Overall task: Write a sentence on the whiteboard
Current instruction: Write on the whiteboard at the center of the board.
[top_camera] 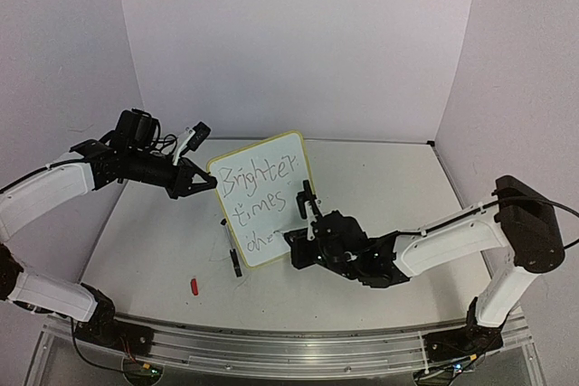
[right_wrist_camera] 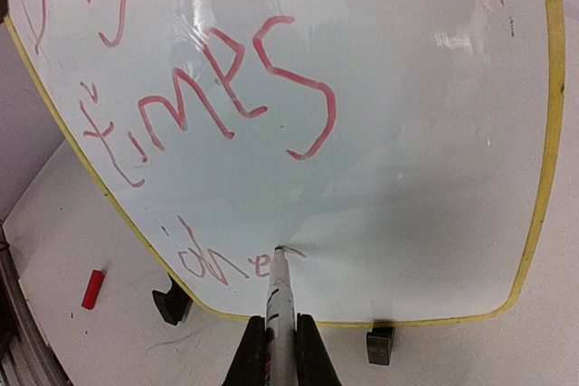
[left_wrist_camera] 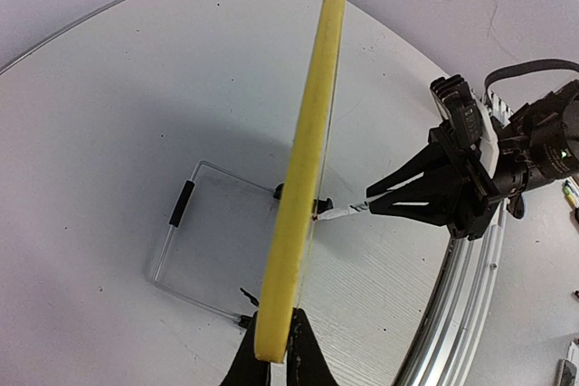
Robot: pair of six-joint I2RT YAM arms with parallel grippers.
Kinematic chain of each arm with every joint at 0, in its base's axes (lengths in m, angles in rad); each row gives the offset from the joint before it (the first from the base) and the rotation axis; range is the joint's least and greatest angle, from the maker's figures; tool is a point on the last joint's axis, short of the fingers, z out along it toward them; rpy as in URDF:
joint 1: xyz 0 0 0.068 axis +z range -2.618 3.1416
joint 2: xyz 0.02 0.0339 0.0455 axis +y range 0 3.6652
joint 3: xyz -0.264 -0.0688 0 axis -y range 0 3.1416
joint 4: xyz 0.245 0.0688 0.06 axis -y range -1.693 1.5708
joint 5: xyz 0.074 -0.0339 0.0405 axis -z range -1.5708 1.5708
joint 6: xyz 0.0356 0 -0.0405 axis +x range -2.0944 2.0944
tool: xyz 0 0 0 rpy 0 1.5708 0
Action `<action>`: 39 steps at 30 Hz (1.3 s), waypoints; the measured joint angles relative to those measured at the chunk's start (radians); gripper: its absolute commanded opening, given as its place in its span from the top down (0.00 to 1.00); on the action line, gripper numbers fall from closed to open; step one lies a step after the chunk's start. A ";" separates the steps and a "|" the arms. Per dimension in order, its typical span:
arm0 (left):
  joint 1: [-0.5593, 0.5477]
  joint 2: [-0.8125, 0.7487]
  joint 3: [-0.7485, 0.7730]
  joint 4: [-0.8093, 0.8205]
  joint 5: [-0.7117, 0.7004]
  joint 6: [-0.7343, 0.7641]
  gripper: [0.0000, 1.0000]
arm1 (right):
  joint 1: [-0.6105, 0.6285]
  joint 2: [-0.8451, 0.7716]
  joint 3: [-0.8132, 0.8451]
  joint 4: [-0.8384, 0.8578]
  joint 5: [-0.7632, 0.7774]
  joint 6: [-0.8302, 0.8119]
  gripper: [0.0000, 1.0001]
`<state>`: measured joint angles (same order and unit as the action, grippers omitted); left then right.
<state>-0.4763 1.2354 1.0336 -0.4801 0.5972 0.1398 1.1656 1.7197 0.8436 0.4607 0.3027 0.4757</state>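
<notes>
Three lines, sentence (top_camera: 256,198): "Brighter" and "times" are up; we read the third line as only begun, with a few letters low on the left.
whiteboard (right_wrist_camera: 434,151): upright on its feet (right_wrist_camera: 380,343) mid-table, written face toward the right arm.
marker (right_wrist_camera: 280,300): tip touching the board at the end of the third line, just above the lower rim.
right gripper (right_wrist_camera: 279,336): clenched on the marker barrel.
left gripper (left_wrist_camera: 276,343): pinched on the yellow rim at the board's edge, bracing it.
risk, push: too much tip pressure could rock the board back or twist it in the left pinch, and the strokes would skew.
risk, room: we judge little space under this line, so letters may run onto the rim.
risk, slip: the marker could turn in the fingers and skip.
cap (right_wrist_camera: 92,288): red, loose on the table (left_wrist_camera: 109,115), apart from the board.
</notes>
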 measured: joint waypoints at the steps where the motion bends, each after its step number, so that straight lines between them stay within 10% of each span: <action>1: 0.000 0.000 0.000 0.000 0.000 0.000 1.00 | 0.000 0.002 0.000 -0.001 -0.002 0.001 1.00; 39: 0.000 0.000 0.000 0.000 0.000 0.000 1.00 | 0.002 -0.006 0.012 -0.058 0.030 0.014 1.00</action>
<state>-0.4763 1.2354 1.0336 -0.4805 0.5972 0.1398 1.1671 1.7137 0.8554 0.4024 0.3330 0.4899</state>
